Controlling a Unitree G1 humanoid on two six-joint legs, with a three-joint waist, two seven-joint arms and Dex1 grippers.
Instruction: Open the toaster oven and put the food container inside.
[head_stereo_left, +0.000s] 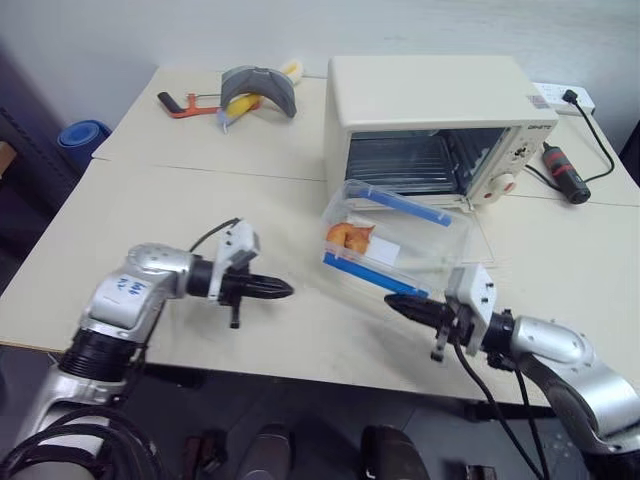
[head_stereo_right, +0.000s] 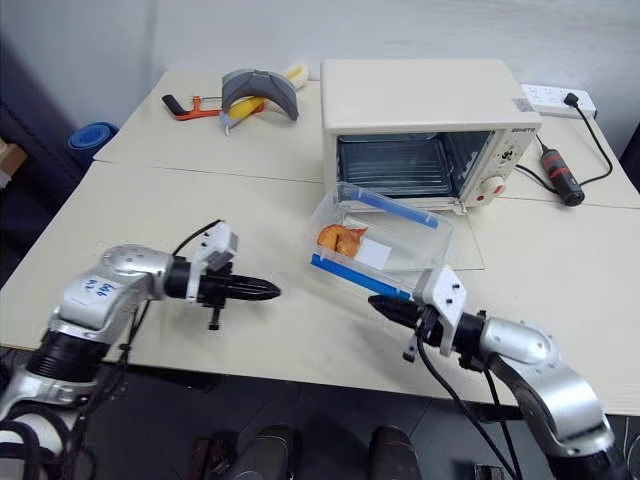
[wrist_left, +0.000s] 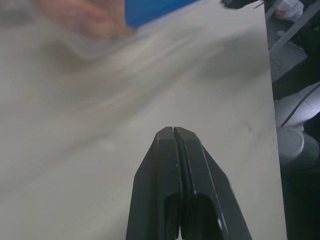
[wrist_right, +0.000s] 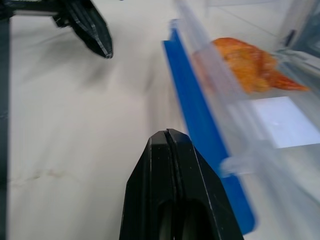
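The cream toaster oven (head_stereo_left: 430, 95) stands at the back of the table, its glass door (head_stereo_left: 483, 243) dropped flat and the wire rack (head_stereo_left: 400, 165) showing. The clear food container (head_stereo_left: 410, 235) with blue side clips and orange food (head_stereo_left: 350, 236) lies tilted right in front of the oven, partly on the open door. My left gripper (head_stereo_left: 287, 289) is shut and empty, pointing at the container from its left, a short way off. My right gripper (head_stereo_left: 391, 303) is shut and empty, its tip just short of the near blue clip (wrist_right: 200, 125).
At the back left lie a grey curved piece with a yellow object (head_stereo_left: 258, 88) and an orange-handled tool (head_stereo_left: 180, 103). A black and red tool (head_stereo_left: 565, 172) and a white power strip (head_stereo_left: 560, 97) sit right of the oven. The table's front edge (head_stereo_left: 300, 375) runs below both grippers.
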